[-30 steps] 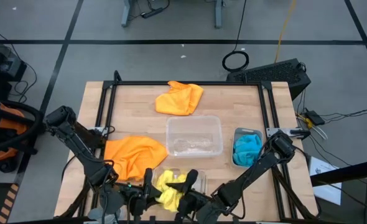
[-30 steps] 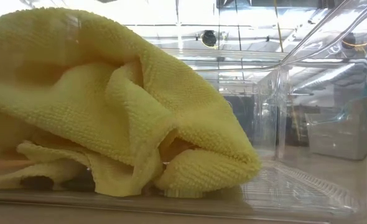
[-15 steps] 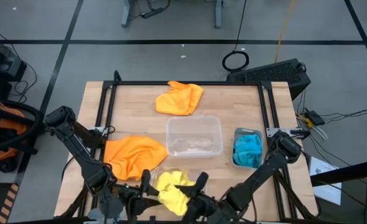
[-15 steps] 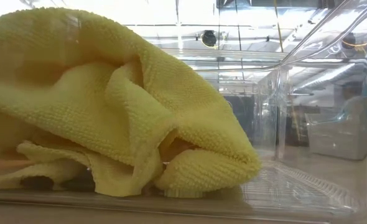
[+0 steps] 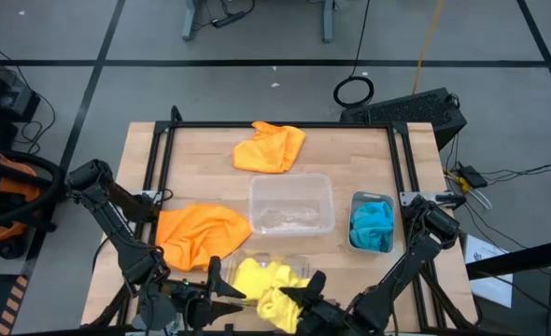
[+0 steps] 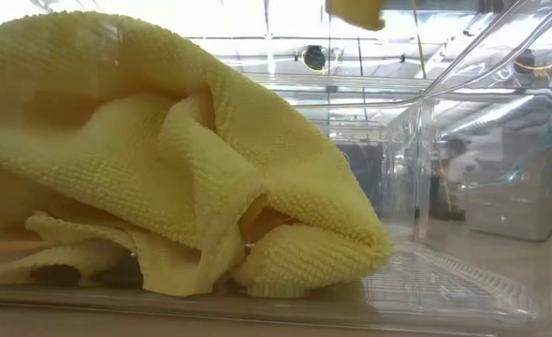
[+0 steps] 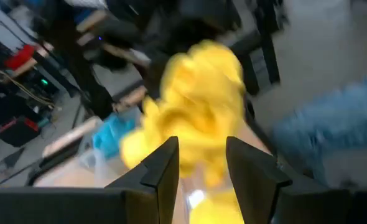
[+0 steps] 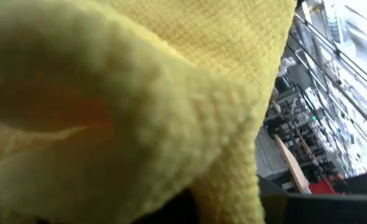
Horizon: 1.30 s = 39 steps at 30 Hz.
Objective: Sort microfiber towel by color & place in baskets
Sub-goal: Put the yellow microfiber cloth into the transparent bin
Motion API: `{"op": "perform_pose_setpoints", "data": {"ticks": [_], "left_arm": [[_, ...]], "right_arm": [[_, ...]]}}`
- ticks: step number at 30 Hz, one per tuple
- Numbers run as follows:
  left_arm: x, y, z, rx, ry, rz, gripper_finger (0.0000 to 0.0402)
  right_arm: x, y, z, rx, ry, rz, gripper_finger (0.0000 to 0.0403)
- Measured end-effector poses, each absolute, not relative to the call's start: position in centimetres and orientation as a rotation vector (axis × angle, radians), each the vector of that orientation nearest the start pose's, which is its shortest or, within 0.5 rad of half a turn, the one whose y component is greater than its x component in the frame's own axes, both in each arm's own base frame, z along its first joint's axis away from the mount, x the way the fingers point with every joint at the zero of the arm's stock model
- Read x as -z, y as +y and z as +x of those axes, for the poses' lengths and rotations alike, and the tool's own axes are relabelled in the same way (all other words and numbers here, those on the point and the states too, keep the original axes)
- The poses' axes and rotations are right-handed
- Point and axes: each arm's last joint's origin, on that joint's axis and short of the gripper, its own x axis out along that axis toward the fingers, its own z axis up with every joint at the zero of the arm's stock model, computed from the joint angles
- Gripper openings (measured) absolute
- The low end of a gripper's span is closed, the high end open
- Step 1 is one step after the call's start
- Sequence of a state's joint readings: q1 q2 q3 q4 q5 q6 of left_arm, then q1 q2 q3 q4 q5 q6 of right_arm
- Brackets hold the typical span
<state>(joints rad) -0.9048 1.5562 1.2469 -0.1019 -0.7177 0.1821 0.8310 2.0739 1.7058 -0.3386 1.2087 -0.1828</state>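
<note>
- A light wooden butcher-block table (image 5: 201,187) edged by a black metal frame carries everything.
- At 12 o'clock lies a crumpled orange microfiber towel (image 5: 270,147).
- At centre sits a wide clear plastic basket (image 5: 291,203).
- At 9 o'clock lies a second orange towel (image 5: 201,233).
- At 3 o'clock stands a narrow greyish basket (image 5: 360,200).
- At 6 o'clock stands a clear basket (image 6: 482,140) holding a yellow towel (image 6: 164,159).

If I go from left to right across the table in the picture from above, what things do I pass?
Big orange towel → clear tub → narrow tub holding a blue towel.
</note>
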Motion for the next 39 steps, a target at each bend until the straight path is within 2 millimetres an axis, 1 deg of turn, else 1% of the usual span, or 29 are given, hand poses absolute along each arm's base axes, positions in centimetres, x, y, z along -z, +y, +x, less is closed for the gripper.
{"op": "perform_pose_setpoints", "data": {"ticks": [3,5,7,10,13,16,18,20,26,29,31,33,34,39], "left_arm": [[-32.7,-26.1,24.3,0.162,0.153,0.357,0.0139],[-32.8,-25.7,25.6,0.161,0.104,0.276,0.0139],[-31.8,-25.7,27.0,0.217,0.108,0.269,0.0139],[-29.7,-25.4,28.9,0.279,0.157,0.290,0.0139],[-28.8,-24.5,30.3,0.231,0.188,0.276,0.0139],[-28.3,-23.4,31.1,0.193,0.233,0.254,0.0139],[-28.3,-22.8,31.4,0.176,0.252,0.234,0.0139],[-28.2,-22.6,31.5,0.174,0.273,0.242,0.0139],[-27.9,-22.7,31.5,0.253,0.285,0.319,0.0136],[-27.8,-23.1,31.3,0.277,0.271,0.374,0.0106],[-27.8,-23.3,31.1,0.290,0.264,0.395,0.0071],[-27.9,-23.3,31.2,0.292,0.257,0.397,0.0027],[-27.9,-23.3,31.2,0.292,0.251,0.399,0.0015],[-28.4,-23.6,30.7,0.276,0.230,0.414,0.0008]], "right_arm": [[-25.2,32.1,32.6,0.312,0.410,-0.794,0.0008],[-25.2,32.0,32.7,0.315,0.412,-0.801,0.0008],[-25.2,31.7,33.0,0.320,0.419,-0.818,0.0008],[-25.2,31.3,33.4,0.331,0.427,-0.823,0.0008],[-25.2,31.0,33.6,0.349,0.428,-0.823,0.0008],[-25.5,30.9,33.6,0.435,0.396,-0.798,0.0010],[-25.5,30.9,33.6,0.465,0.380,-0.763,0.0020],[-25.5,31.0,33.4,0.471,0.376,-0.757,0.0040],[-25.3,31.6,32.8,0.467,0.360,-0.713,0.0130],[-25.3,31.6,32.9,0.427,0.368,-0.693,0.0168],[-25.3,31.6,33.0,0.405,0.370,-0.663,0.0185],[-25.2,31.5,33.1,0.406,0.370,-0.641,0.0195],[-25.2,31.5,33.1,0.403,0.373,-0.627,0.0198],[-24.7,31.5,32.6,0.386,0.387,-0.518,0.0203]]}}
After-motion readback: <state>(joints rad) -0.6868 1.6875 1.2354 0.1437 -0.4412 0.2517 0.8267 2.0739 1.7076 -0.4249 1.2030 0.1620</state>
